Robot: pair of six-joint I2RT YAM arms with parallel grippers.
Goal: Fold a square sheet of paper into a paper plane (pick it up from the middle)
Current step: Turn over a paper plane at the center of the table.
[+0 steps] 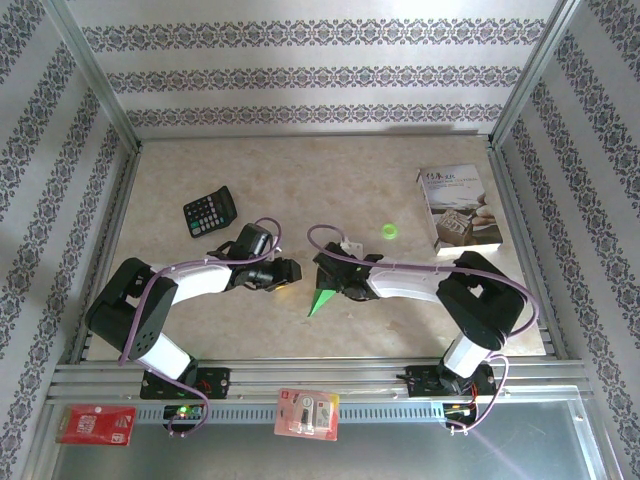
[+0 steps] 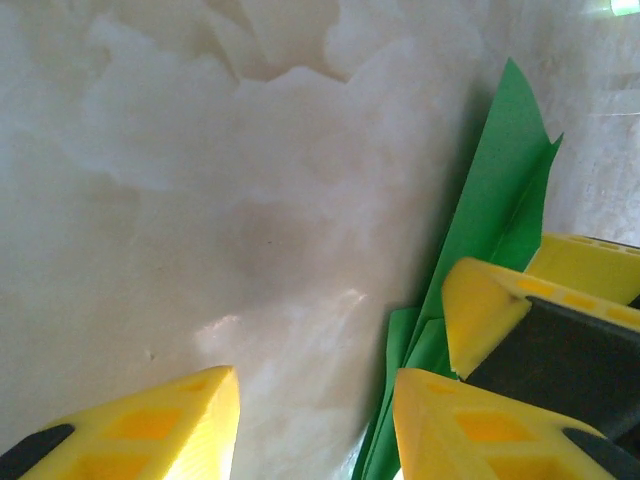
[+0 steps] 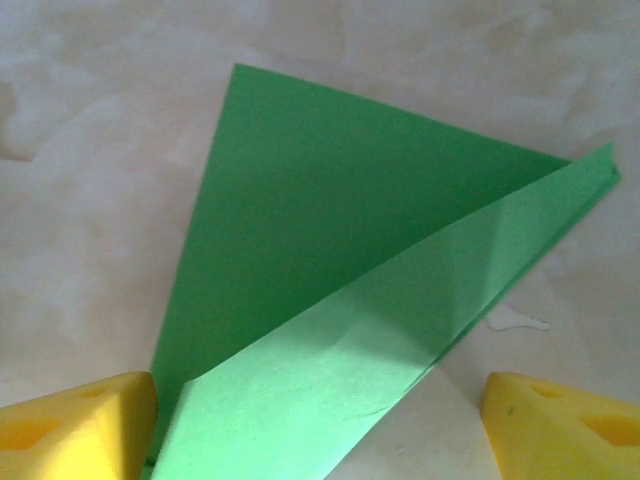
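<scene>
1. The paper plane (image 1: pixel 323 300) was lying on the marble-look table (image 1: pixel 300 170), about mid-table, right in the gap where the two grippers met.
2. From the top camera its long axis ran on a diagonal. The sharp tip aimed near-left, toward the front edge of the table, and the wider end sat up and to the right, tucked under the right gripper (image 1: pixel 332 272).
3. The right gripper was wide open. In its wrist view the yellow fingertips (image 3: pixel 70 425) stood far apart with the green paper spread between them, and nothing was pinched. The left one sat right at the paper's edge; whether it actually touched was hard to tell.
4. That same view showed two layers: a darker flat triangle underneath and a lighter flap raised over it, running out to a point on the right.
5. The left gripper (image 1: pixel 285 275) had its jaws parted too and was holding nothing. There was bare table between its fingers (image 2: pixel 150 420), and the right-hand finger sat over the plane's edge.
6. In the left wrist view the plane was a narrow green strip running up the right side, with its point at the top, away from the camera. The right gripper's yellow tips sat over it.
7. The calculator (image 1: pixel 210 212), the small green disc (image 1: pixel 388 232) and the white booklet (image 1: pixel 458 208) were all farther back, well apart from the plane.
</scene>
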